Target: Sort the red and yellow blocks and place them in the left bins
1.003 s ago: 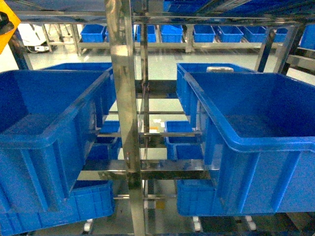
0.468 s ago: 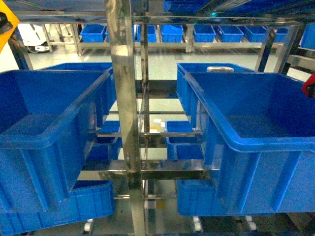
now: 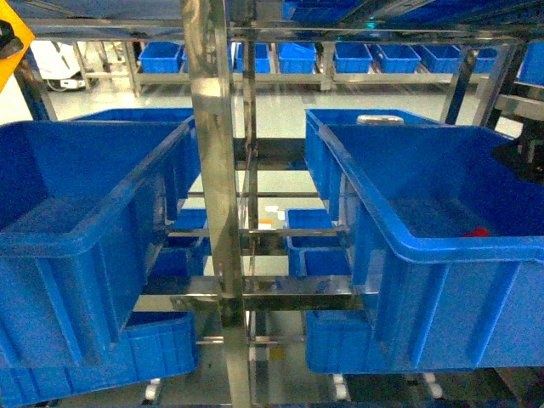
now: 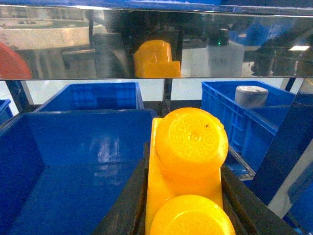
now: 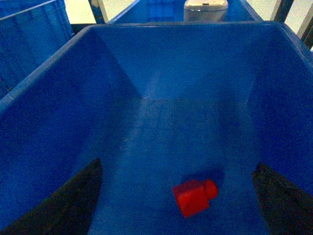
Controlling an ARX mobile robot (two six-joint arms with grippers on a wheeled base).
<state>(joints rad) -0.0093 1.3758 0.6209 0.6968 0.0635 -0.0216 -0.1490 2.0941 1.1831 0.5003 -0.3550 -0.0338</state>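
The yellow block (image 4: 190, 142), two-studded, is clamped between the black fingers of my left gripper (image 4: 185, 164), which is shut on it above a deep blue bin (image 4: 73, 161). In the head view this block shows as an orange-yellow corner (image 3: 12, 51) at the top left, over the left bin (image 3: 93, 229). The red block (image 5: 194, 196) lies on its side on the floor of the right-hand blue bin (image 5: 161, 73), also seen as a red speck (image 3: 476, 231). My right gripper (image 5: 177, 166) hangs open above it, a dark finger (image 5: 73, 200) on each side, nothing held.
A shiny steel rack post (image 3: 212, 170) stands between the two big bins. More blue crates sit behind and on lower shelves (image 3: 319, 242). A metal shelf (image 4: 156, 49) just above the left gripper mirrors the yellow block. A grey-white object (image 5: 205, 7) lies in the crate beyond.
Half a second ago the red block showed at the right edge above the right-hand bin; now it lies on that bin's floor, released. The left side has not moved.
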